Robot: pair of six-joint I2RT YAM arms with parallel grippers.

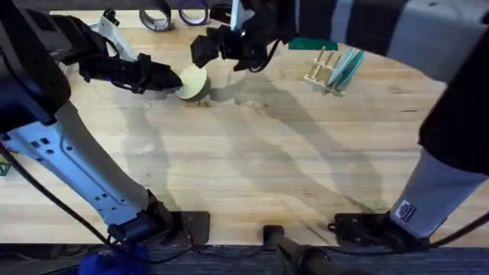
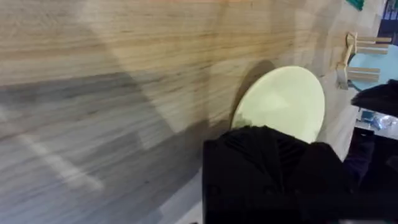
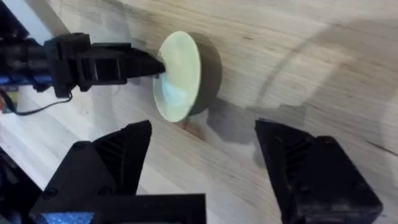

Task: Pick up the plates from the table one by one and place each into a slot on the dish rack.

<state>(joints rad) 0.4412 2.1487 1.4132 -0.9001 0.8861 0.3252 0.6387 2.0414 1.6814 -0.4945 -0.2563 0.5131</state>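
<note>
1. Table (image 1: 252, 176): the light wood butcher-block top spans the scene, plank seams visible.
2. Left arm: it reaches from the lower left toward the far middle, and the left gripper (image 1: 174, 79) is clamped on the edge of the pale yellow plate (image 1: 194, 82), holding it tilted up on edge, its lower rim at or just above the wood.
3. Right gripper (image 1: 216, 47): it hovers just beyond the yellow plate, fingers (image 3: 112, 155) spread wide with nothing between them, the plate ahead of the gap.
4. Dish rack (image 1: 324, 70): the pale wooden rack stands far right of the plate, well apart.
5. Turquoise plate (image 1: 349, 66): stands upright in a rack slot.
6. Tape rolls (image 1: 157, 18): lie at the far edge.
</note>
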